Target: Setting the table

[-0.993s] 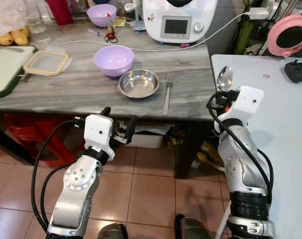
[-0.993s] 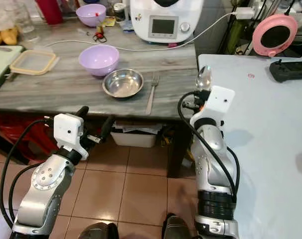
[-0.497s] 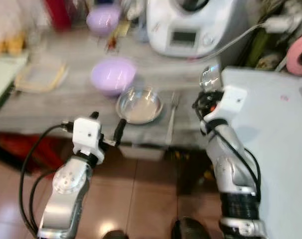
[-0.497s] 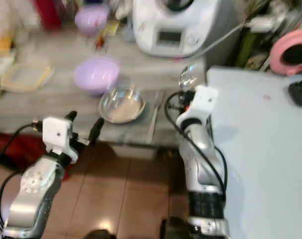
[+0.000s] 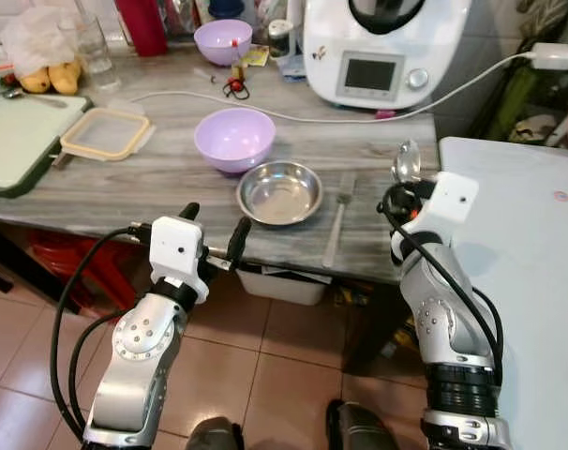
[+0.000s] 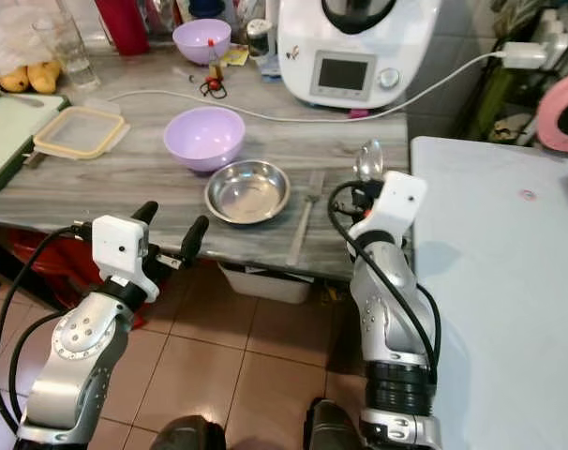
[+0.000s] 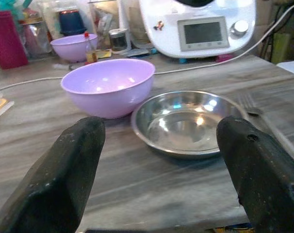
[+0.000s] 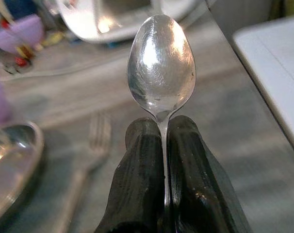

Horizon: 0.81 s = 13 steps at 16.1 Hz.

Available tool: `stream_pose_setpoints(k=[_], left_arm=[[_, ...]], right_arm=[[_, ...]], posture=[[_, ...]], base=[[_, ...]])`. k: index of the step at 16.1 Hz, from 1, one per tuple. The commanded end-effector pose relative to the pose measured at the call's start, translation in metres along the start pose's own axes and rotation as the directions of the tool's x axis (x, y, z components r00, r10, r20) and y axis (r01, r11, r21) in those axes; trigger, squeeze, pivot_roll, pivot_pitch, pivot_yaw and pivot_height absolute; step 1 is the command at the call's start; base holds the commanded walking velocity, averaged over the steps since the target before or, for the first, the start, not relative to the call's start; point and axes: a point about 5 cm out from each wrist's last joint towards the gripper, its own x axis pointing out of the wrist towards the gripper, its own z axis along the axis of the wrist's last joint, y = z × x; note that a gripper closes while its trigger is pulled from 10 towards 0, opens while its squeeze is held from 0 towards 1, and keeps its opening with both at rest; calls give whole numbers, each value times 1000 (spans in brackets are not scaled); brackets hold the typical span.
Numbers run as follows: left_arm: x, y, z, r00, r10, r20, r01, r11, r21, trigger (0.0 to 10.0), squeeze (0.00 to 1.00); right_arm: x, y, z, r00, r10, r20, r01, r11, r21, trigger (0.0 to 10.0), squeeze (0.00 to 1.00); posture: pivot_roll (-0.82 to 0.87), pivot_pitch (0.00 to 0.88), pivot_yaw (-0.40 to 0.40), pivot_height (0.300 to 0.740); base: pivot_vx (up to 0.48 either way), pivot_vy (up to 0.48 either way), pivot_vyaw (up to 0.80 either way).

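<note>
Spoon (image 8: 161, 68) is clamped by its neck between the closed fingers of the right gripper (image 8: 162, 145), bowl upright, above the wooden table's (image 5: 153, 178) right end, just beside the fork (image 5: 335, 225). Since a second ago the robot has shifted its view leftward; the spoon now hangs nearer the steel dish (image 5: 280, 191), so placement looks close. The left gripper (image 7: 161, 145) hovers open and empty, facing dish and purple bowl (image 7: 108, 86). Only the wrist view confirms the pinch.

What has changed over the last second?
Mostly the camera shifted: the counter now sits further right in view. Right gripper still pinches the spoon upright near the fork. Left gripper stays open before the steel bowl. Dishes unmoved.
</note>
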Motion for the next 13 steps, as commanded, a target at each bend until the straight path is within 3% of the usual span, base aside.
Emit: stream_pose_setpoints(k=[1, 2, 6, 13], left_arm=[[-1, 1, 2, 1000, 1, 4, -2, 1000, 8, 10000, 0], [-1, 1, 2, 1000, 1, 4, -1, 1000, 9, 10000, 0], [-1, 0, 2, 1000, -5, 2, 5, 1000, 10, 10000, 0], [-1, -2, 2, 1000, -13, 1, 13, 1000, 5, 10000, 0]], right_arm=[[1, 1, -2, 1000, -8, -22, 9, 1000, 14, 10000, 0], [1, 2, -5, 999, -8, -43, 7, 1000, -8, 10000, 0], [1, 7, -21, 990, 2, -138, 7, 997, 71, 10000, 0], [6, 40, -31, 970, 98, -224, -80, 993, 89, 10000, 0]], posture=[[14, 128, 49, 740], [15, 128, 50, 740], [17, 132, 51, 740], [16, 134, 49, 740]], base=[[0, 0, 0], [0, 0, 0], [0, 0, 0], [0, 0, 0]])
